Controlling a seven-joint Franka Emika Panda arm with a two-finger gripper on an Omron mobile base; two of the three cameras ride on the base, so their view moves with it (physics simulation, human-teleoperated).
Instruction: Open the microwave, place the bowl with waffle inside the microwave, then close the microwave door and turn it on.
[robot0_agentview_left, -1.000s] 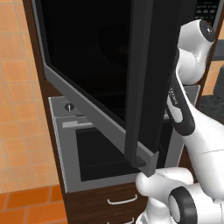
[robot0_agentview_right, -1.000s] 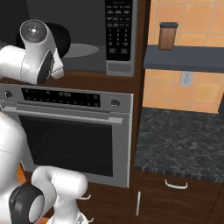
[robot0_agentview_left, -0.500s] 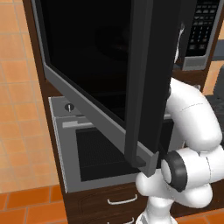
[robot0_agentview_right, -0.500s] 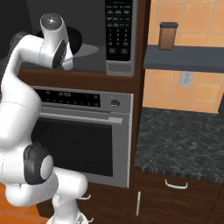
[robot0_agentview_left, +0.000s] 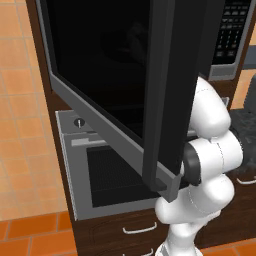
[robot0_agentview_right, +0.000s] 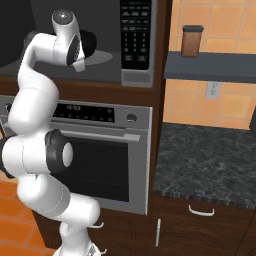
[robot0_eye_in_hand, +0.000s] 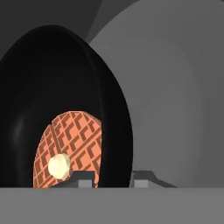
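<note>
Two dark fingertips of the claw (robot0_eye_in_hand: 114, 178) straddle the rim of the bowl (robot0_eye_in_hand: 65, 109), one on each side of its wall, so the claw is clamped on the bowl's edge. The bowl is black and shallow; a reddish-orange waffle (robot0_eye_in_hand: 72, 148) lies in it with a pale dab on top. Behind the bowl a round grey turntable (robot0_eye_in_hand: 175, 100) shows, so the bowl is judged to be inside the microwave (robot0_agentview_right: 135, 40), over or just above that plate. Whether the bowl's base touches the plate cannot be told.

In the right base view the hand reaches into the open cavity, with the keypad (robot0_agentview_right: 136, 30) just to its right. In the left base view the door (robot0_agentview_left: 120, 80) stands swung wide, its handle (robot0_agentview_left: 165, 100) close in front of the arm's upper links. The oven (robot0_agentview_right: 100, 150) sits directly below.

Risks from this state:
- Release before the base rests on the plate: the bowl may drop and tip, and the waffle may slide out.
- A one-sided rim grip: any twist of the hand may lever the bowl over.
- Withdrawal with the fingers not spread enough: the rim may snag and drag the bowl outward.
- Retreat of the arm: the elbow may strike the door or its handle.
</note>
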